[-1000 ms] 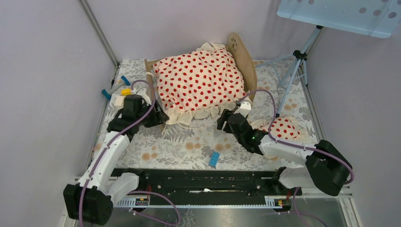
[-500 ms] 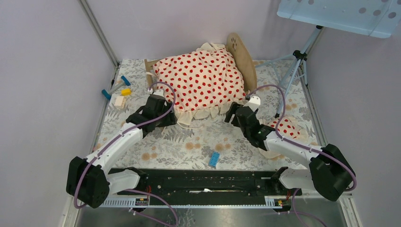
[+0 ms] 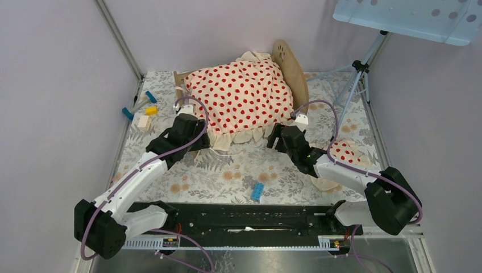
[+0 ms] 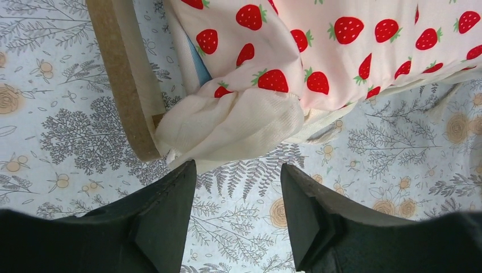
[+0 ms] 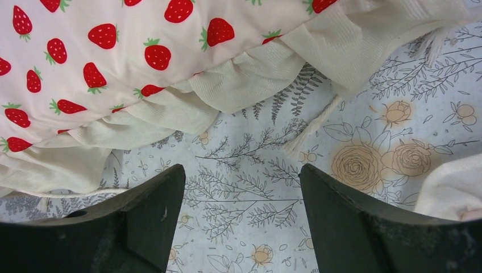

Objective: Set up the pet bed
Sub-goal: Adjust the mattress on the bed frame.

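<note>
The pet bed (image 3: pixel 290 69) stands at the back of the table, its wooden end board (image 4: pixel 121 85) and a strip of blue mattress (image 4: pixel 199 67) showing in the left wrist view. A cream, red-spotted ruffled blanket (image 3: pixel 241 96) covers it, and its frill (image 4: pixel 239 122) hangs over the near-left corner. My left gripper (image 3: pixel 198 139) is open just short of that frill (image 4: pixel 237 168), holding nothing. My right gripper (image 3: pixel 276 136) is open at the near-right corner, empty (image 5: pixel 241 170), with the blanket's ruffle (image 5: pixel 244 79) ahead of it. The small spotted pillow (image 3: pixel 344 152) lies beside the right arm.
A blue brick (image 3: pixel 258 191) lies on the floral mat in front of the bed. Several small toy blocks (image 3: pixel 142 111) sit at the left edge. A tripod (image 3: pixel 355 79) stands at the back right. Walls close in on three sides, and a black rail (image 3: pixel 244 216) runs along the near edge.
My left gripper turned a little at the bed's near-left corner. My right gripper moved forward to the blanket's near-right ruffle. Both jaws widened a little.
</note>
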Robot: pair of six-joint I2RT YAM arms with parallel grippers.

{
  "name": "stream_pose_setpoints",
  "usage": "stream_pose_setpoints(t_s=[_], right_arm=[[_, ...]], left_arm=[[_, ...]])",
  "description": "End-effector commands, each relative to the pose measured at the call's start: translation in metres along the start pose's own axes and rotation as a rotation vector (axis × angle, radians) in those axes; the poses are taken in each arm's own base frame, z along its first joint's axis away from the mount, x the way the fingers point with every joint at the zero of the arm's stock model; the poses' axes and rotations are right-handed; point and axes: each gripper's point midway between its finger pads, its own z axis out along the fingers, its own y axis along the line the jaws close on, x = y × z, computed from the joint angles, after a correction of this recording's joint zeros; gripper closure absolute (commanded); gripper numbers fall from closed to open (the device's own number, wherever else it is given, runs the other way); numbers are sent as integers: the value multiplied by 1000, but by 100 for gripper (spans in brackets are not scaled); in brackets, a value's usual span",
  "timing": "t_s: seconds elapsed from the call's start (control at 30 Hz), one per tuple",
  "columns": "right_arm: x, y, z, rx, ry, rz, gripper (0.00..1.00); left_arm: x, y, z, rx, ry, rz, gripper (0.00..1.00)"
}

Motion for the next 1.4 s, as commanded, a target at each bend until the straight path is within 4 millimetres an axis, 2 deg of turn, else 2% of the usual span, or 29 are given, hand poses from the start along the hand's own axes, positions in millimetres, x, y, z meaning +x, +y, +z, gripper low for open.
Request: stream_pose_setpoints(t_s=[0.0, 0.23, 0.5, 0.83, 1.07, 1.2, 1.37], right_arm=[[-15, 17, 2, -52, -31, 33, 19], [-12, 17, 3, -55, -22, 40, 19], [-8, 15, 4, -55, -14, 47, 19], [-8, 18, 4, -63, -10, 46, 19], [-6, 19, 4, -67, -3, 47, 19], [-6, 18, 4, -66, -2, 46, 19], [-6, 17, 3, -65, -2, 45, 19]], left_arm=[[-26, -3, -15, -17, -70, 19, 39], [-22, -8, -19, -12, -56, 43, 39], [-29, -28, -29, 39, -82, 85, 39], [-10, -5, -3, -120, -25, 180, 39], [-1, -1, 9, -154, -7, 205, 40], [3, 2, 14, -164, -4, 204, 47], [2, 3, 17, -173, -9, 212, 75]])
